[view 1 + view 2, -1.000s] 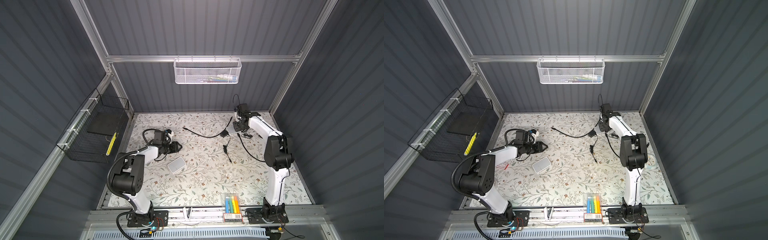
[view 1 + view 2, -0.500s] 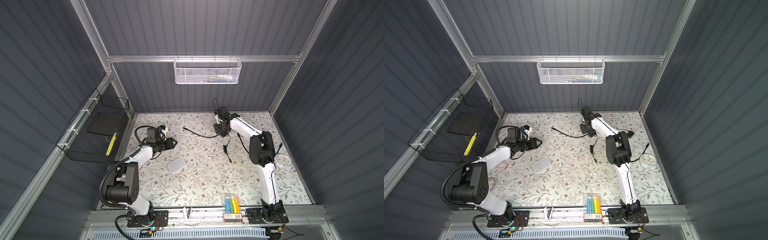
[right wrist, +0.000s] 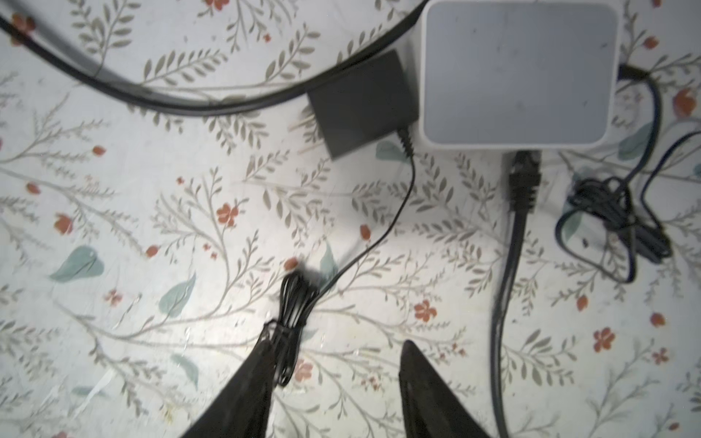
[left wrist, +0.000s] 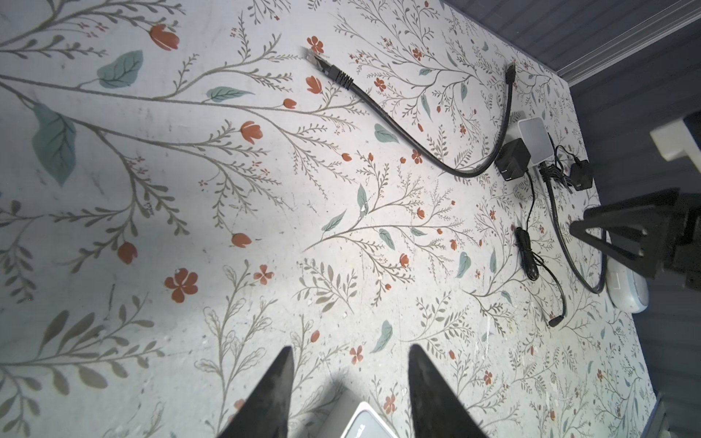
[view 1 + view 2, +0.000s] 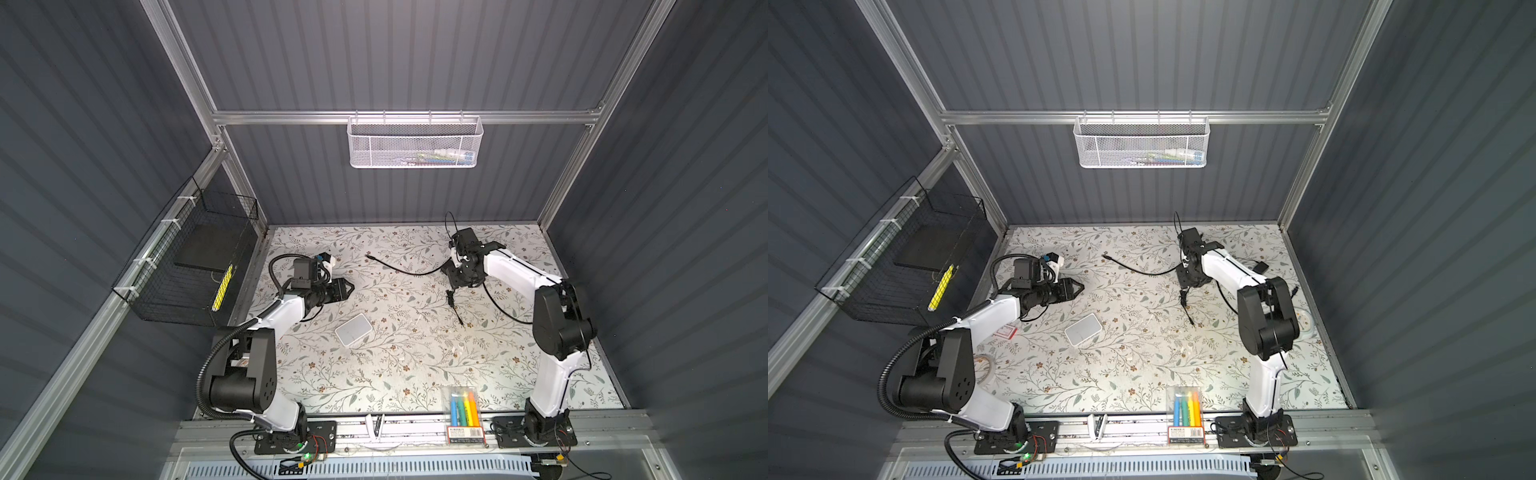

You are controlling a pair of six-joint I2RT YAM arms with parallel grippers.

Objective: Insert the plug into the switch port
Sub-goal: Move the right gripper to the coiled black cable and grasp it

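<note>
Left tool (image 4: pixel 349 352): fingers apart, nothing between tips, over floral table (image 4: pixel 151 189). Corner of near switch (image 4: pixel 364 421) shows between the finger bases. Black cable (image 4: pixel 398 129) lies loose, plug (image 4: pixel 316 60) free on table. Adapter (image 4: pixel 512 159) just beside far switch (image 4: pixel 535 138).

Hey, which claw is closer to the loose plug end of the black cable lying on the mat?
Left. The left claw sits just short of the loose plug, open and empty; the right claw hangs much farther along the cable, near the black adapter.
</note>
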